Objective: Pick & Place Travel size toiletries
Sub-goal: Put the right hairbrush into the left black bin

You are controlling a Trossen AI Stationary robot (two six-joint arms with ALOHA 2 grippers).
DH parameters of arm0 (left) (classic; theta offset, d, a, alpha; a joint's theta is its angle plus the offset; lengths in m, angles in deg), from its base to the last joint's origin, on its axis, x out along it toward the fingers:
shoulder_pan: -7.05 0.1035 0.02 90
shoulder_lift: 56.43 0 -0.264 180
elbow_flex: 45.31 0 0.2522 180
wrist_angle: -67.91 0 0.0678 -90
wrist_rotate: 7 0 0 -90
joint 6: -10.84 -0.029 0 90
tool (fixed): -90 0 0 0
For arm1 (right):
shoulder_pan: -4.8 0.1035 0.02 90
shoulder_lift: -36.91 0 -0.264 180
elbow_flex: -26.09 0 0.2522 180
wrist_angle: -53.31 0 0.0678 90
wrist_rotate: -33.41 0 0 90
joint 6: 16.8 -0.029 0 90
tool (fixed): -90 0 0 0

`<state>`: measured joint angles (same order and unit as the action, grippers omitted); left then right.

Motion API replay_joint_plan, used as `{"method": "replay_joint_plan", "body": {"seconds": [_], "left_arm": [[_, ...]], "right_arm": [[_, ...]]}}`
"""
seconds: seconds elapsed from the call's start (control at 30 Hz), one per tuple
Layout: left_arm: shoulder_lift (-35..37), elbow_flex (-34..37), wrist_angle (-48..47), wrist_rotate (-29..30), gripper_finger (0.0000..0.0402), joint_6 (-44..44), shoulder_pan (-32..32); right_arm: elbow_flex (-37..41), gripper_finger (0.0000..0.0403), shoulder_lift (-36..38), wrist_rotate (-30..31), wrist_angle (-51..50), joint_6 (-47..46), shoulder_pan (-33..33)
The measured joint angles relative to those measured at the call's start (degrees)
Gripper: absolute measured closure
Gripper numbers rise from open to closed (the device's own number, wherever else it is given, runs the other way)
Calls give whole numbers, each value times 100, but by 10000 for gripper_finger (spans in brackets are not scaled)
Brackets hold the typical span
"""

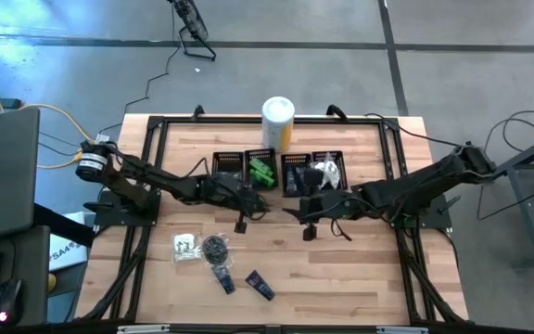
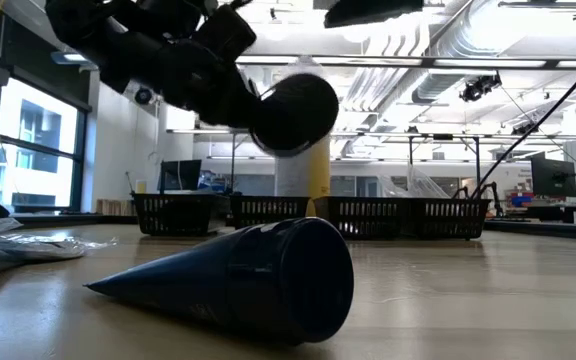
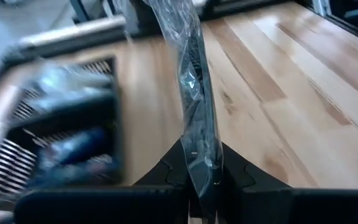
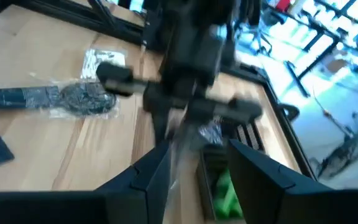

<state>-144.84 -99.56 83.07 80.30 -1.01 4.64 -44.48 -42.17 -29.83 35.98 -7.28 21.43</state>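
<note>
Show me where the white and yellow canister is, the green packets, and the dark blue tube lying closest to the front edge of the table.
white and yellow canister (image 1: 278, 112), high view, on its white lid.
green packets (image 1: 263, 173), high view, middle of the green bundle inside its bin.
dark blue tube (image 1: 260, 285), high view, middle of the tube's body.

Bins (image 1: 276, 173): four in a row across the middle of the table (image 1: 369, 269), high view.
Canister (image 1: 278, 121): just above the bins, centre top.
My left gripper (image 1: 243, 221): below the bins, left of centre, closed on a bagged item (image 3: 194, 112).
My right gripper (image 1: 308, 228): below the bins, right of centre, fingers apart.
Sachet (image 1: 185, 247): lower left.
Bagged bundle (image 1: 215, 248): just right of the sachet.
Tubes (image 1: 260, 285): below the bundle, lower centre.
</note>
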Motion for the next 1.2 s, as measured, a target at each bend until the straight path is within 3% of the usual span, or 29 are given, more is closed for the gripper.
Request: {"method": "replay_joint_plan", "body": {"seconds": [0.23,0.53,0.77,1.2], "left_arm": [[853,-9,-903,340,371,-438,257],[1963,-7,-2847,2348,371,-164,369],[1966,-7,-3502,3327,371,284,356],[1790,-2,-4490,3696,371,1280,358]], "right_arm": [[0,273,122,138,-913,-876,-3],[11,286,90,13,-1290,-1400,-1],[11,290,90,11,-1244,-1403,-1],[15,290,90,9,-1243,-1403,-1]]}}
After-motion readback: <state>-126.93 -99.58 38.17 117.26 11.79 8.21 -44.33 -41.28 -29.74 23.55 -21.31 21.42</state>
